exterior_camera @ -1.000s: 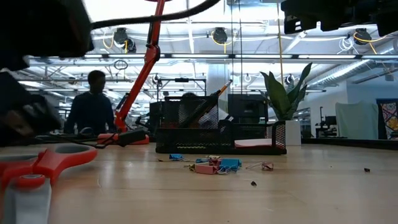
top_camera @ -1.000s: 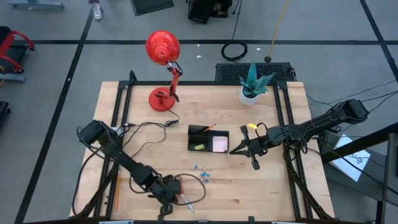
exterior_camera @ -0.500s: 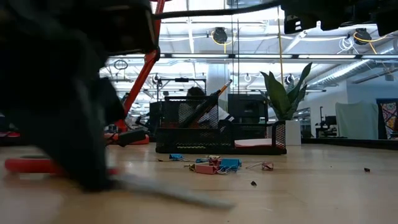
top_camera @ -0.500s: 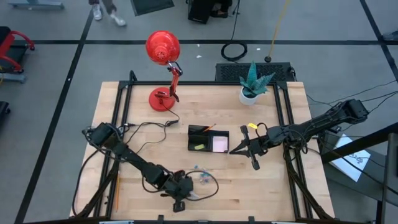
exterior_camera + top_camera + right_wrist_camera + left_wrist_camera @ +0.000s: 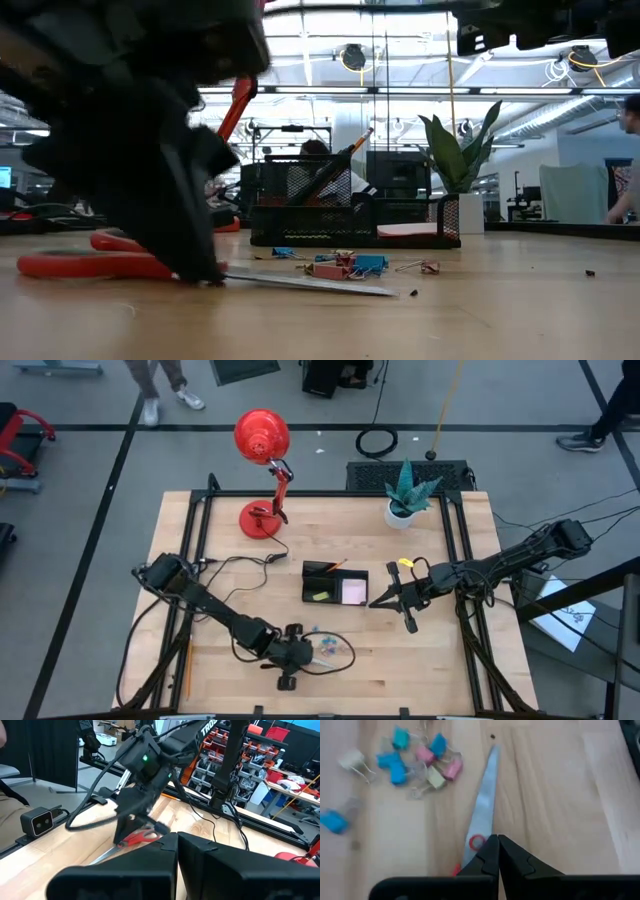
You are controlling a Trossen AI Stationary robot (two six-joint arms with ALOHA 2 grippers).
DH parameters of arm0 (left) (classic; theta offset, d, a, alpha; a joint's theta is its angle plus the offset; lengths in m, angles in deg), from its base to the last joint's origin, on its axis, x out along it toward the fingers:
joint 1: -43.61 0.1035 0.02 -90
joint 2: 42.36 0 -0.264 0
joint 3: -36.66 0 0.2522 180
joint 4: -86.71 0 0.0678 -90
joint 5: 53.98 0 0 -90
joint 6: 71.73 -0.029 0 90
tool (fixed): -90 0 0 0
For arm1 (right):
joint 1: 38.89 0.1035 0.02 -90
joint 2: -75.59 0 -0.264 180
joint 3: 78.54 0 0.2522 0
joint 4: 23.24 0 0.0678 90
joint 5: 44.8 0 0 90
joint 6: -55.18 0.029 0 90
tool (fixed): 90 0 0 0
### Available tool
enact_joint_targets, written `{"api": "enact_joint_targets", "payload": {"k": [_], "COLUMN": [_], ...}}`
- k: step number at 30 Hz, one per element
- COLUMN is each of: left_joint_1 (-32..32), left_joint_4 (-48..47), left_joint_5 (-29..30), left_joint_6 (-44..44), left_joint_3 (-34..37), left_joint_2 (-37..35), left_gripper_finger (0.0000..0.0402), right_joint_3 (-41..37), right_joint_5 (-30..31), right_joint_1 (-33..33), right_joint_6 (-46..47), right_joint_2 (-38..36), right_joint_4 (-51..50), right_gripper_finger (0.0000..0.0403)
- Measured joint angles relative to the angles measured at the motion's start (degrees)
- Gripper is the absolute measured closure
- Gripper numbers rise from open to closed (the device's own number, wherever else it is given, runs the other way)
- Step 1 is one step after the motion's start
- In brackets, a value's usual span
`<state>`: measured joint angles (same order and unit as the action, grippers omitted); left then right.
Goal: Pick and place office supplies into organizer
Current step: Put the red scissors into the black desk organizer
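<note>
The left hand (image 5: 290, 660) sits low at the near edge of the bench (image 5: 430, 660), fingers together and empty over the red-handled scissors (image 5: 110, 262); the scissors lie flat on the wood, blades closed, the steel tip (image 5: 492, 755) pointing toward a loose heap of small blue, pink and pale clips (image 5: 415, 757) just beside it; the organizer (image 5: 335, 582), a low black mesh tray, stands mid-bench, well apart from the scissors, with an orange pencil (image 5: 336, 564) leaning in one compartment, a yellow-green piece (image 5: 319, 596) in another and a pale sticky-note pad (image 5: 353, 592) in the widest; the right hand (image 5: 385, 600) hangs just beside the organizer, fingers together and holding nothing
</note>
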<state>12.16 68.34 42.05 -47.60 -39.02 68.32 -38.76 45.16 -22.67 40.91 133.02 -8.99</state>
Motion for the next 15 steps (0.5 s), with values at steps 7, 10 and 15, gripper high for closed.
{"api": "enact_joint_targets", "payload": {"k": [7,10,15], "left_joint_1": [-5.5,-7.9,-10.5], "left_joint_4": [-0.2,-0.3,2.5], "left_joint_5": [20.0,28.3,37.7], "left_joint_6": [-17.3,-23.6,-30.3], "left_joint_3": [0.4,0.5,6.3], "left_joint_2": [-13.0,-17.1,-21.3], "left_gripper_finger": [0.0398,0.0399,0.0399], "right_joint_3": [0.0,0.0,0.5], "right_joint_5": [0.0,0.0,-0.1], "right_joint_1": [0.0,0.0,0.0], "right_joint_6": [1.6,1.6,7.9], "right_joint_2": [0.1,0.2,0.3], "right_joint_4": [-0.1,0.1,-0.3], "right_gripper_finger": [0.0400,0.0400,0.0402]}}
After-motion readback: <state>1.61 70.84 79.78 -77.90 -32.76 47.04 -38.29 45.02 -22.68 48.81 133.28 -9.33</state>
